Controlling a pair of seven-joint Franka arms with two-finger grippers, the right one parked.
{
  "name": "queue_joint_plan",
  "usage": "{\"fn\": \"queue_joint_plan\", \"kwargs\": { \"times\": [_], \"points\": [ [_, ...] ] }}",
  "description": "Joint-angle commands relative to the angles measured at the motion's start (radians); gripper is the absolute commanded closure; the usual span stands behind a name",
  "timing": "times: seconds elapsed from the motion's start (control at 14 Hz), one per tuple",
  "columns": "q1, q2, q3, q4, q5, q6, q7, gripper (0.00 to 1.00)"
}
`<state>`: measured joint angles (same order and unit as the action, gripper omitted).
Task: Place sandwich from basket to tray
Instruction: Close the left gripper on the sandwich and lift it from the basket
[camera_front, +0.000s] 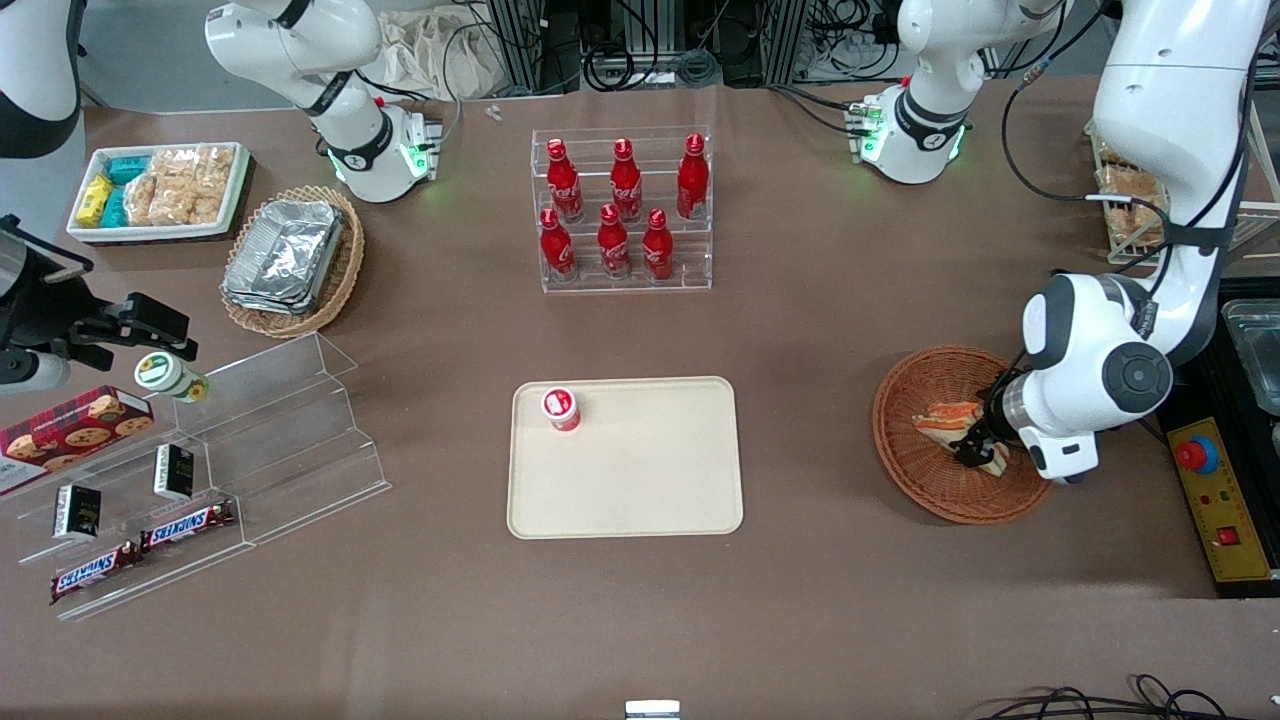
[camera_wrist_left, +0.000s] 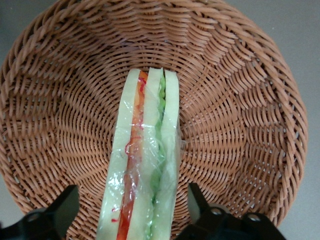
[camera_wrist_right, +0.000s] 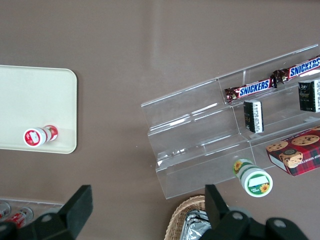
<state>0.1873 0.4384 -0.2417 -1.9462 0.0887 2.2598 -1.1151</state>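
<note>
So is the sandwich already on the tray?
No: the sandwich lies in the basket, with the open gripper straddling it; the tray holds only a small red bottle.

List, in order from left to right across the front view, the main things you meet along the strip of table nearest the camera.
Snickers bars → clear stepped display stand → tray with a small red bottle on it → basket → sandwich → gripper, lowered over the sandwich.

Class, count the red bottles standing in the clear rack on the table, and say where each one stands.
6, all in the clear rack: three on the upper step, three on the lower step. None seems hidden.
</note>
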Motion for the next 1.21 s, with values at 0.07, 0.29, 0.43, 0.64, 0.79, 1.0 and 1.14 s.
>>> {"fn": "queue_joint_plan", "kwargs": {
  "times": [0.07,0.29,0.43,0.64,0.79,1.0,1.14],
  "points": [
    [0.003,0.011,-0.007,-0.003,0.025,0.037,-0.063,0.78],
    [0.0,0.0,-0.007,0.006,0.025,0.029,-0.092,1.0],
    [-0.002,-0.003,-0.008,0.029,0.025,0.009,-0.117,1.0],
    [-0.003,-0.036,-0.013,0.108,0.016,-0.095,-0.132,1.0],
    [-0.008,-0.046,-0.027,0.208,0.014,-0.222,-0.147,1.0],
    [-0.008,-0.047,-0.067,0.364,0.017,-0.427,-0.134,1.0],
    [-0.008,-0.046,-0.115,0.501,0.017,-0.56,-0.121,1.0]
  ]
}}
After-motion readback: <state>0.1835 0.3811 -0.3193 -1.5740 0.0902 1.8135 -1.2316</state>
